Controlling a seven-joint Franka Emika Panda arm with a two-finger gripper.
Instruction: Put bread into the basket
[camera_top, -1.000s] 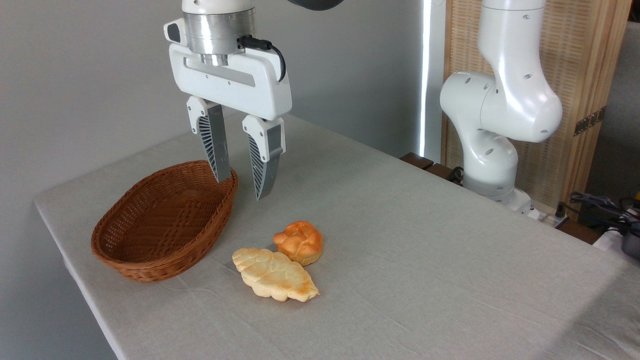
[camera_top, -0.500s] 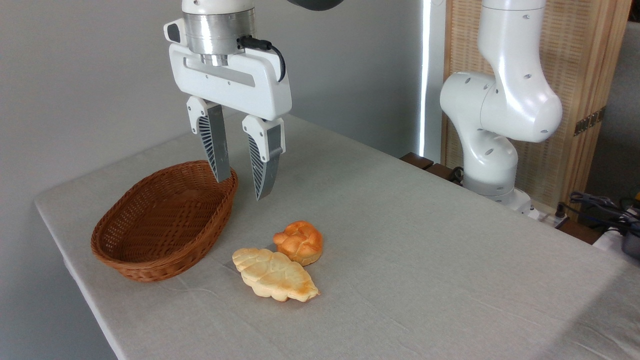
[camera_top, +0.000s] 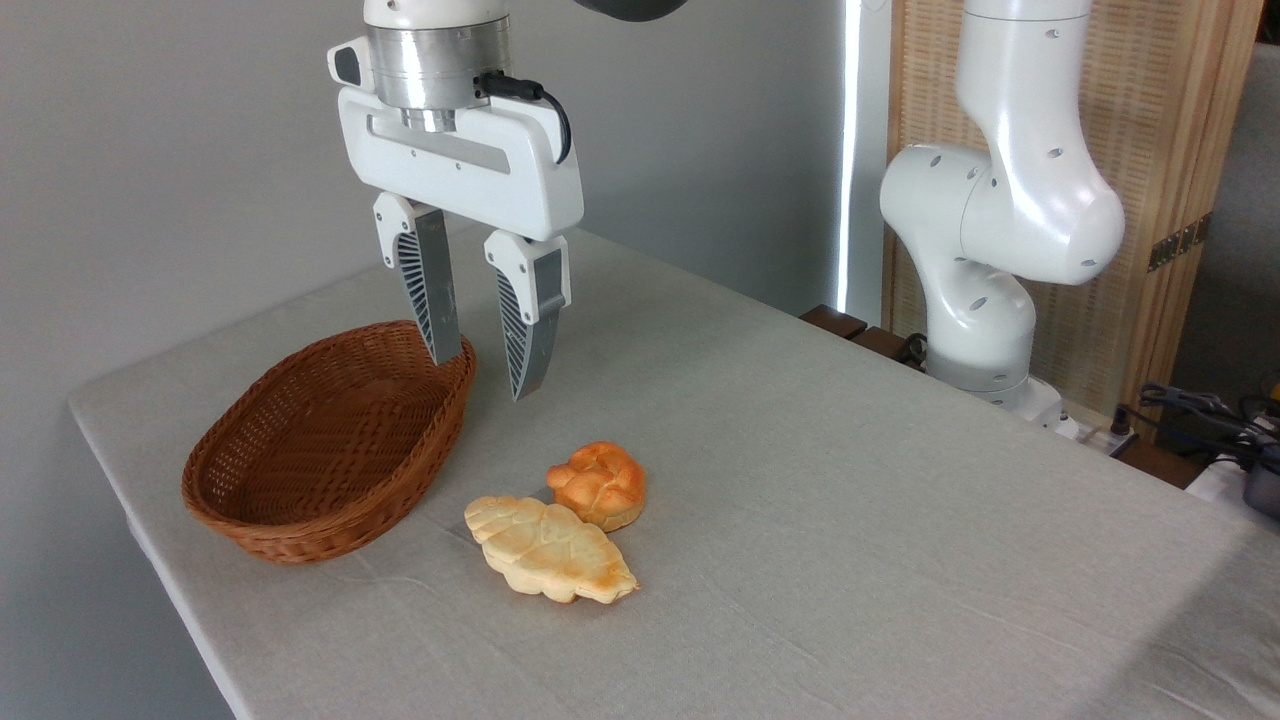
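2 jaws are hanging spread and empty; below-right of them, the bread (camera_top: 597, 483) is looking soft, so we're planning a gentle side pinch.

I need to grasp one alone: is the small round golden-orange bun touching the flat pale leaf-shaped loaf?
Cannot tell: the camera shows the bun overlapped by the loaf, no gap visible.

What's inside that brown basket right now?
Nothing that shows: the basket looks empty, only bare wicker. Its near wall hides a strip of the floor. The bun and the flat loaf lie outside on the table.
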